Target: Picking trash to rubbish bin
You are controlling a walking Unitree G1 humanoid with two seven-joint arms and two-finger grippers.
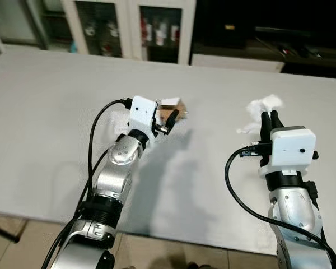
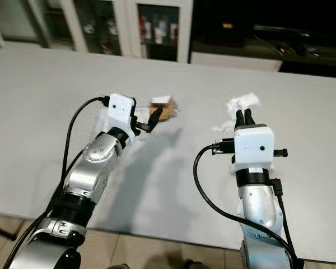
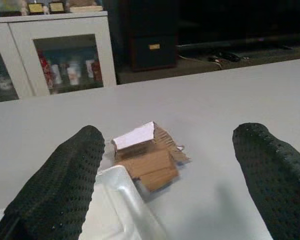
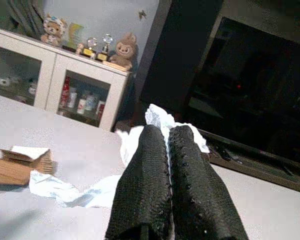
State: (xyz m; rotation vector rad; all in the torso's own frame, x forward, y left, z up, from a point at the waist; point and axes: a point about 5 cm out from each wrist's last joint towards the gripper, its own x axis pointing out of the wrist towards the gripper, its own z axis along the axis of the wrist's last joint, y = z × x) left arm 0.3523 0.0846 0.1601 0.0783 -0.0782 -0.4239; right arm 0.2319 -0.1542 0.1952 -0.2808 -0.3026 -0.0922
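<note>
My left gripper (image 1: pixel 167 122), fingers spread, hovers near the torn cardboard scrap (image 1: pixel 174 109) on the table (image 1: pixel 56 112) and should straddle it squarely before closing, while my right gripper (image 1: pixel 270 120), fingers pressed together, holds the crumpled tissue (image 1: pixel 263 106).

Bench (image 1: pixel 56 168): one, grey.
Torn cardboard piece (image 3: pixel 147 159): one, brown with a white flap.
Crumpled white tissue (image 1: pixel 261 112): one wad, with a trailing strip.
White plastic tray (image 3: pixel 117 207): one, beside the cardboard.
Left tool (image 3: pixel 170 175): one, fingers spread.
Right tool (image 4: pixel 172 175): one, fingers pressed together.
White glass-door cabinet (image 4: pixel 60 85): one.
Plush toys (image 4: pixel 122 50): two, on the cabinet top.
</note>
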